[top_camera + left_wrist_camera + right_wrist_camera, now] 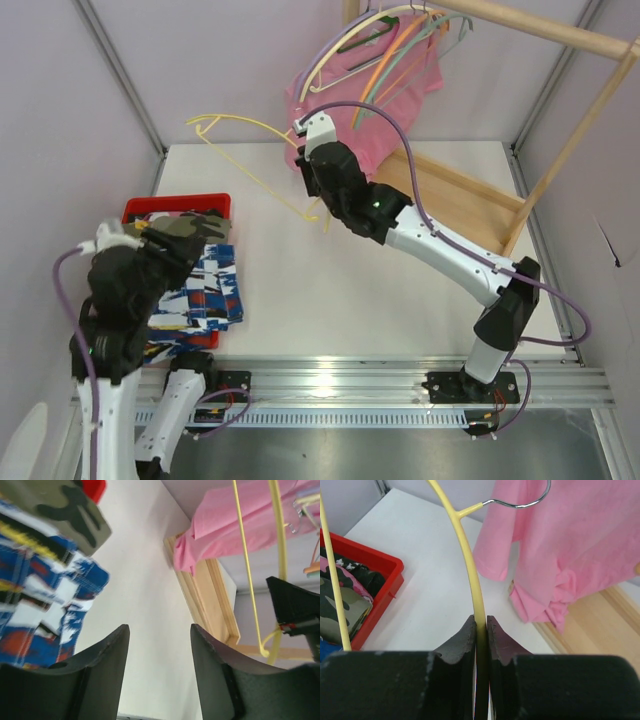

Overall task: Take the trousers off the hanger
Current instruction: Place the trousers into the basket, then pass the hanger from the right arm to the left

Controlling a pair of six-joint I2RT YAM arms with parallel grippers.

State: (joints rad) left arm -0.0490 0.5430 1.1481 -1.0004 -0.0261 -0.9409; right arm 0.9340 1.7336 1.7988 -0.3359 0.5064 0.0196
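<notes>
Trousers partly hidden beneath left arm

White table bears a red tray and wooden rack base.

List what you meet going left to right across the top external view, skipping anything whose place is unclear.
red tray → yellow hanger → pink T-shirt → wooden rack post

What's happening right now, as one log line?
right end effector: shut on yellow hanger | left end effector: open, empty | blue print trousers: off hanger, over red tray
</notes>
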